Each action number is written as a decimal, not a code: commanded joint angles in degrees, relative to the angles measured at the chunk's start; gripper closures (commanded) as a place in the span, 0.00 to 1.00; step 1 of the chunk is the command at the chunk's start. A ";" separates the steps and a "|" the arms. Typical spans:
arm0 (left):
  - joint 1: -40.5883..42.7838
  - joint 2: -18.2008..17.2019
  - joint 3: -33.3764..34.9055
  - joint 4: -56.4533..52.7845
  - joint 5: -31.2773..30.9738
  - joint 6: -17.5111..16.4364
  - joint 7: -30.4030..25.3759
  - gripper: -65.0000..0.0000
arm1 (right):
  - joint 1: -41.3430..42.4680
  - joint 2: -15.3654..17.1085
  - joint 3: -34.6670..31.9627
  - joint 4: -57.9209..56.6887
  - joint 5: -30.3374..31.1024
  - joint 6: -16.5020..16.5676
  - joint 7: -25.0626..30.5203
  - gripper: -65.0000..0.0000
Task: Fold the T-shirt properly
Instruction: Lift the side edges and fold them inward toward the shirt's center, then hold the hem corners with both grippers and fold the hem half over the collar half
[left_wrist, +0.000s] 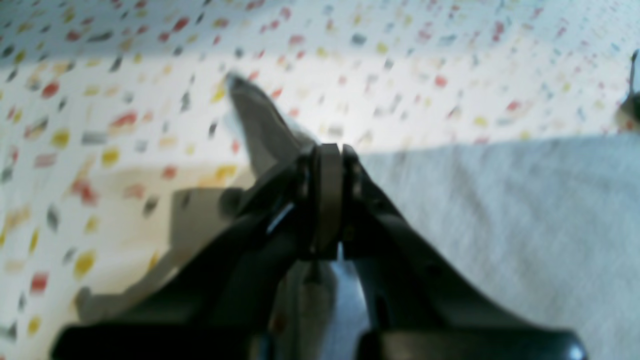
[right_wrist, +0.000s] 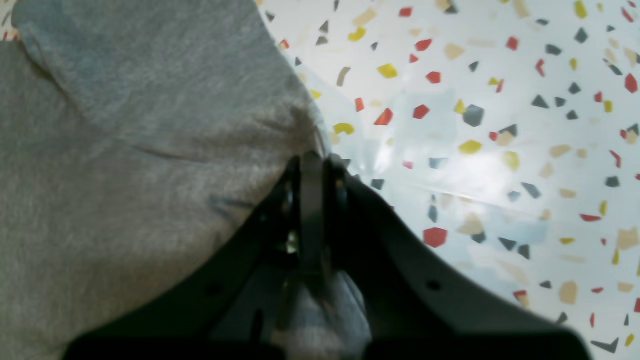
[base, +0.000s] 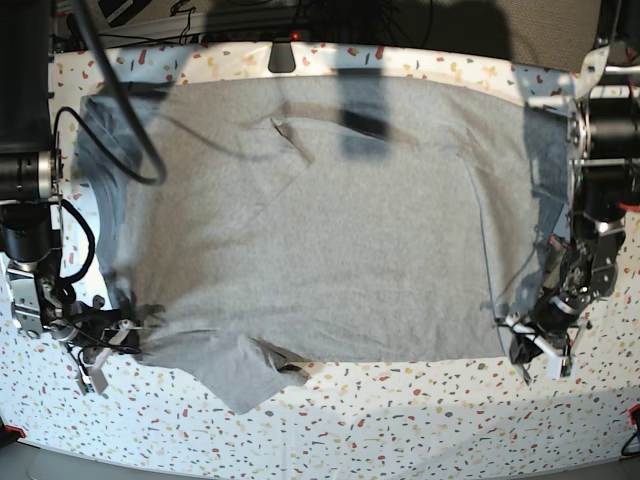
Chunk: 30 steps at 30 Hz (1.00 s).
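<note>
Two claws, both clenched on cloth, stand at the two near corners of the large heather-grey cotton T-shirt (base: 320, 220), which lies spread flat across the speckled terrazzo-pattern worktop (base: 400, 420), its long axis running side to side between the arms.

The left claw (base: 527, 345) sits toward the worktop's near right corner and pinches the shirt's straight edge there; in its wrist view a grey point of fabric rises past the closed jaws. The right claw (base: 105, 345) sits toward the near left corner, shut on cloth just beside the sleeve that spills toward the near edge; its wrist view shows fabric bunched at the jaws.

From each claw the body of the garment lies away toward the far edge of the worktop and inward toward the other arm. Judgement: any fold carried across will pivot on that far edge, and neither arm is nearer to it.

Hidden or unclear: the left wrist view is blurred; how many layers each claw holds cannot be told; dark shadows and cables cross the far edge and far left corner; no printed lettering is visible on the upturned side.
</note>
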 joint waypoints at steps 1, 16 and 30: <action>-0.07 -1.01 -0.07 2.82 -0.66 -0.17 -1.27 1.00 | 1.84 1.49 0.11 1.33 1.55 0.21 2.14 1.00; 17.81 -3.65 -4.72 24.57 -6.54 4.46 0.52 1.00 | -21.49 5.20 10.64 36.09 8.33 0.21 -0.98 1.00; 19.50 -5.79 -9.84 26.58 -14.12 -3.28 4.09 1.00 | -36.54 5.18 25.33 55.25 8.68 0.21 -7.91 1.00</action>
